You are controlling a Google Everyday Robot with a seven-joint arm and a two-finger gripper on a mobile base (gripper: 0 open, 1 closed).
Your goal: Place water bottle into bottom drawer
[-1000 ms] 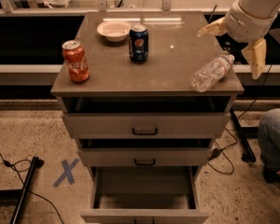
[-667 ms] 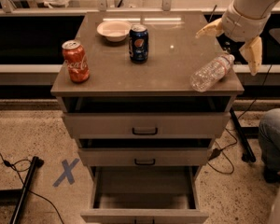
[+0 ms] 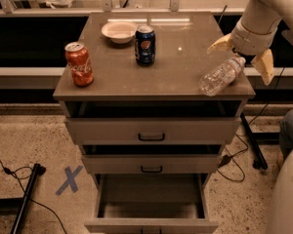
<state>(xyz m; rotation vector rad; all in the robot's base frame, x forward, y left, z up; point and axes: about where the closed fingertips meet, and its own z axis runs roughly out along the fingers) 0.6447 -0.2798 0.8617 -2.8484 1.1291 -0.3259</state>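
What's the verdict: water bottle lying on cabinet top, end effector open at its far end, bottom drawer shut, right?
No: the bottom drawer is pulled open in the camera view. The water bottle does lie on the cabinet top, end effector open at its far end.

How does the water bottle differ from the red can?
The water bottle lies on its side at the right edge; the red can stands upright at the left. The bottle is clear and longer; the can is opaque. The hand hovers open over the bottle's cap end, far from the can. Both rest on the cabinet top.
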